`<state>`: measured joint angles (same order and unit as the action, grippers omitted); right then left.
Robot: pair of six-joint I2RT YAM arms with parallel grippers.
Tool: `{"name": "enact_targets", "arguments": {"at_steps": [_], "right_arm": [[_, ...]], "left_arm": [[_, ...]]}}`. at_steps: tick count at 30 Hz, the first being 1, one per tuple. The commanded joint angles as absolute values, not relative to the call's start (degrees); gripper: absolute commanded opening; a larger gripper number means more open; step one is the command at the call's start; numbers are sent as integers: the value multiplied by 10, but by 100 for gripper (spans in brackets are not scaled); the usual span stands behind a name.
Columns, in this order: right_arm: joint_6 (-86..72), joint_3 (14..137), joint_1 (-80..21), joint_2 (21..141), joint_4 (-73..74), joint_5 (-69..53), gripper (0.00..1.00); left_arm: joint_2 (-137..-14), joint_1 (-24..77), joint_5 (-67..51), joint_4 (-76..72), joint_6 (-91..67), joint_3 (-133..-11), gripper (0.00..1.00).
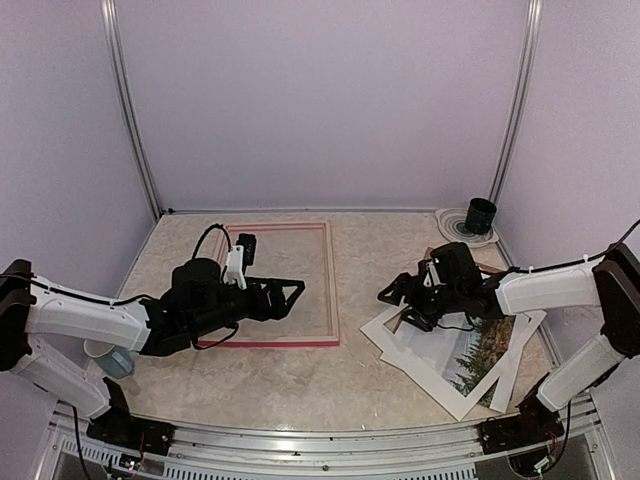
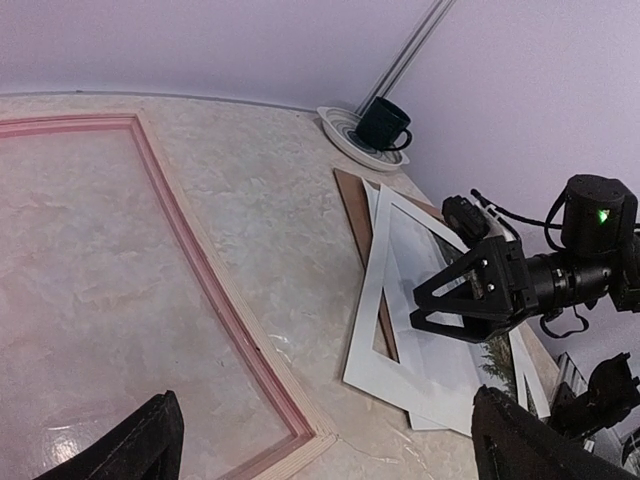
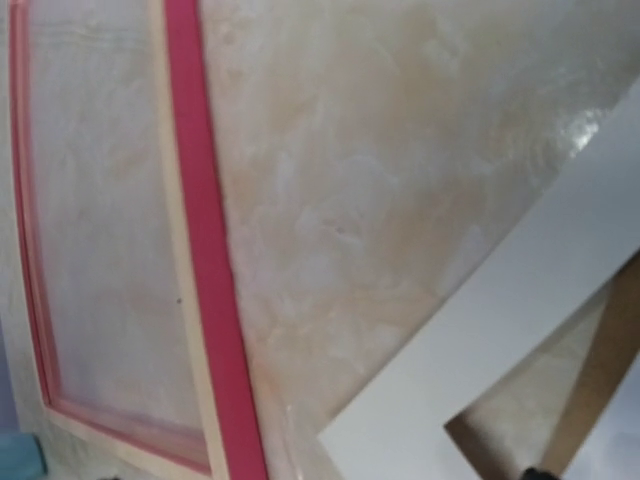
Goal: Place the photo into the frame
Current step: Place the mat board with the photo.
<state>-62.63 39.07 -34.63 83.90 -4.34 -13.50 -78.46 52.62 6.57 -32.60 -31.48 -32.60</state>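
You have the left gripper (image 1: 293,298) spread open over the frame (image 1: 331,285), at left. The right gripper (image 1: 394,310) is open above the mat (image 1: 420,362). The photo (image 1: 485,350) lies near right, partly under the mat.

I see left arm (image 1: 80,315) stretched low from base toward centre, wrist level. Left gripper (image 1: 293,296) points right, jaws spread wide, nothing between them. Right arm (image 1: 545,288) reaches in from right side, forearm sloping down. Right gripper (image 2: 418,308) points left, fingers parted, empty. Grippers face each other, well apart. My right wrist view barely shows own fingers.
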Motion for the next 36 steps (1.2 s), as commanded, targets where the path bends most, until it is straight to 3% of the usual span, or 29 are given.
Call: {"name": "enact_targets", "arguments": {"at_steps": [1,19,36], "right_arm": [[-698,385,-341,879,-96,-151,87],[-781,414,-343,946,-117,-119,93],[-822,418,-360,984,-152,-77,93]], "left_arm": [[-771,533,80,-334,-309,-327,99],[-637,538,127,-319,-306,-251,99],[-589,538,143,-307,-301,-228,99]]}}
